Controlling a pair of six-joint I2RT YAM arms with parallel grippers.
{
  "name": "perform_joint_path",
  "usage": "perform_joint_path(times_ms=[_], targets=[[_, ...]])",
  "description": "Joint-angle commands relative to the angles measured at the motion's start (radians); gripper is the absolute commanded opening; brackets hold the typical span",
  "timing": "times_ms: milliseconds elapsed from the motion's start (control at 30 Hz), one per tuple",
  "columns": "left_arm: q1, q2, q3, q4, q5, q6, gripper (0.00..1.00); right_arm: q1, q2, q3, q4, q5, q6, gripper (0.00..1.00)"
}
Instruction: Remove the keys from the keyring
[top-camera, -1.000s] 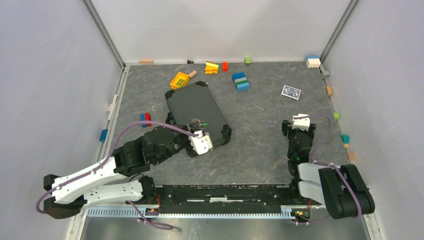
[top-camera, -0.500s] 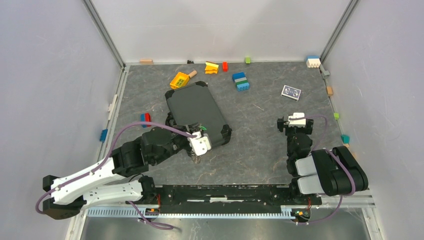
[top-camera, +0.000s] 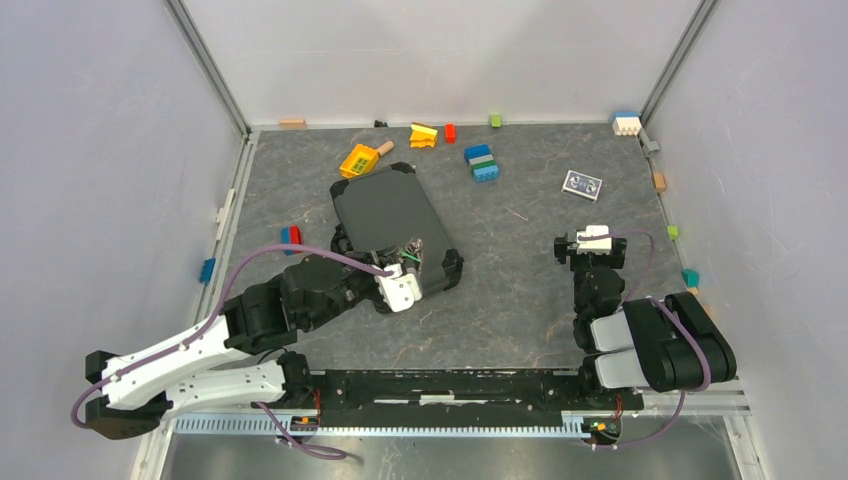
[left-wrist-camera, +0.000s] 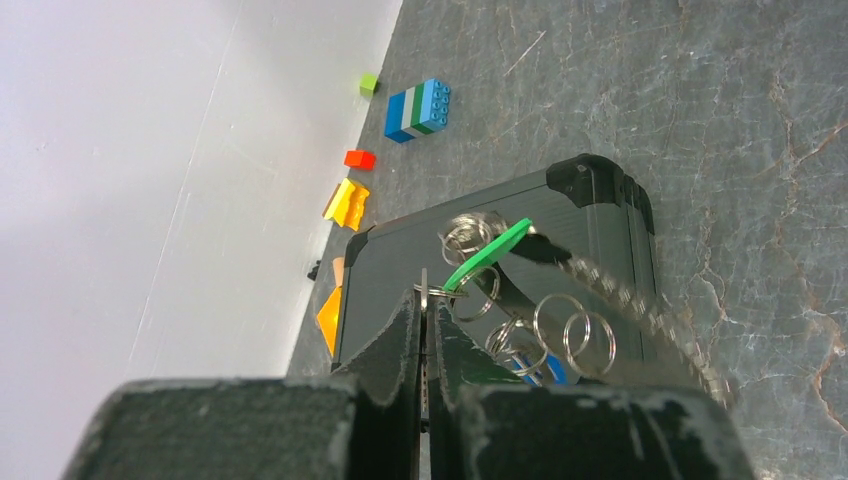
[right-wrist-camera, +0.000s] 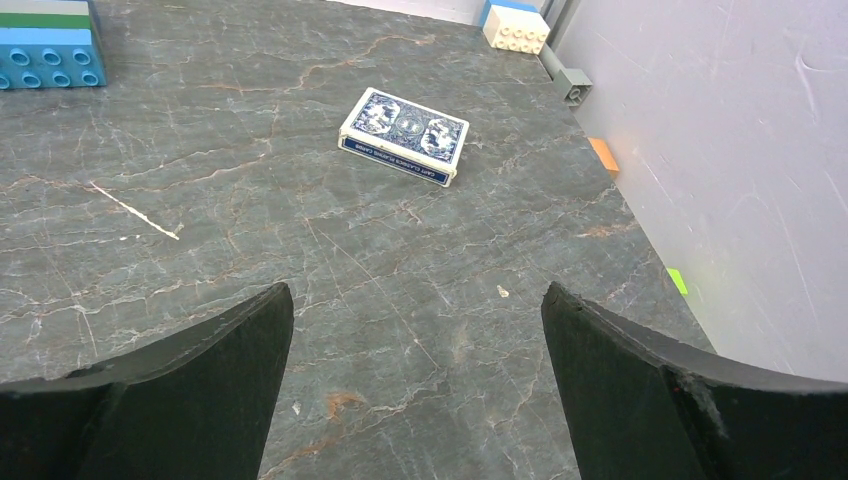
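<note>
Thin metal keyring (top-camera: 409, 250), flat green tag (left-wrist-camera: 487, 255)

We see a grey surface (top-camera: 520, 290) veined with pale marbling, a matt black case (top-camera: 385, 210), and a bright green tag (left-wrist-camera: 487, 252) among silvery rings (left-wrist-camera: 575, 335). The card box (right-wrist-camera: 404, 135) bears an ornate blue-and-white pattern. The brick stack (left-wrist-camera: 417, 110) is banded blue, white and green.

The left gripper (left-wrist-camera: 424, 300) hides only a little of the keyring (left-wrist-camera: 550, 373) in its wrist view. The keyring (left-wrist-camera: 620, 297) partly blurs close up, and from above it is too small to make out.
</note>
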Motion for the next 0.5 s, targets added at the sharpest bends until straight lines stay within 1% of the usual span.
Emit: perform_joint_path(times_ms=[0, 467], targets=[[0.0, -0.017, 0.004, 0.081, 0.013, 0.003, 0.02, 0.001, 0.0, -0.115, 0.064, -0.007, -0.014, 0.98], [-0.001, -0.021, -0.004, 0.081, 0.011, 0.006, 0.02, 0.001, -0.001, -0.115, 0.064, -0.006, -0.014, 0.98]])
